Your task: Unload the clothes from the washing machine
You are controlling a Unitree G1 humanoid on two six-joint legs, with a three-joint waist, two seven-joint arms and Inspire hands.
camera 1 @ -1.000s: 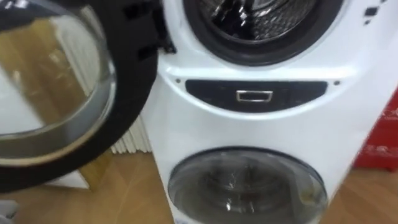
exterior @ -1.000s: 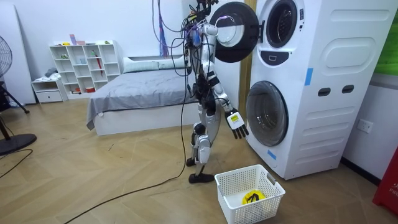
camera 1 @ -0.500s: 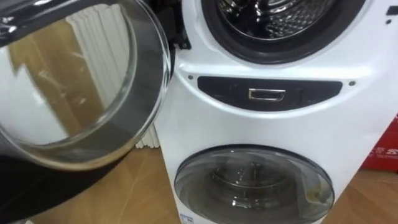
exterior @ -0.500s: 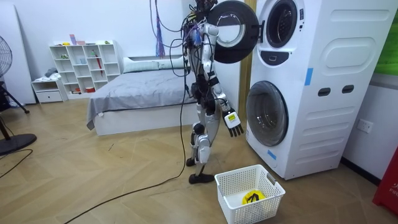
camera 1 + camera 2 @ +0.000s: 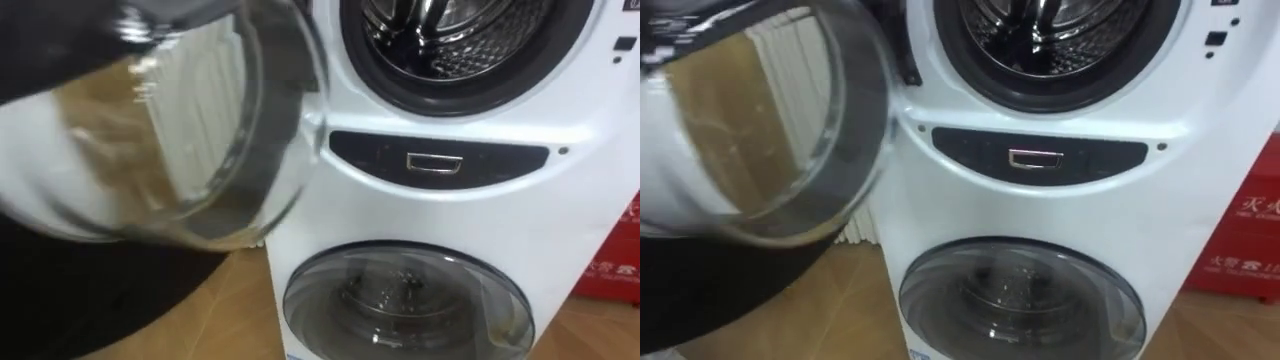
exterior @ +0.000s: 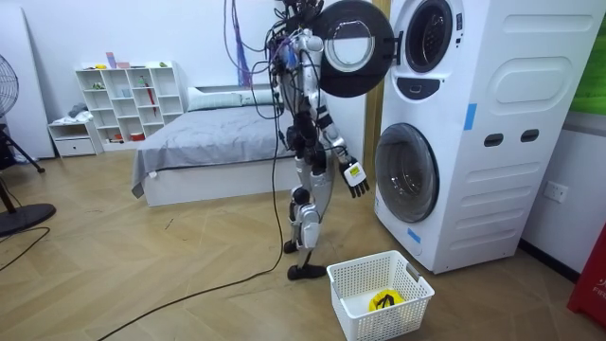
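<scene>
Two stacked washers [image 6: 473, 189]; upper drum [image 5: 455, 30] open, clothes inside can't be made out. Door [image 5: 190, 130] stands open at left. Right hand [image 6: 355, 178] hangs empty, fingers loose. Floor basket [image 6: 350, 308] nearby holds a yellow item [image 6: 383, 300].

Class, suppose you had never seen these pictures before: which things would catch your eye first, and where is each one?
The tall white stack of two washing machines at the room view's right stands out first, its upper door swung wide open beside the robot's head. Next comes the white laundry basket on the floor before the stack, with something yellow inside.
</scene>
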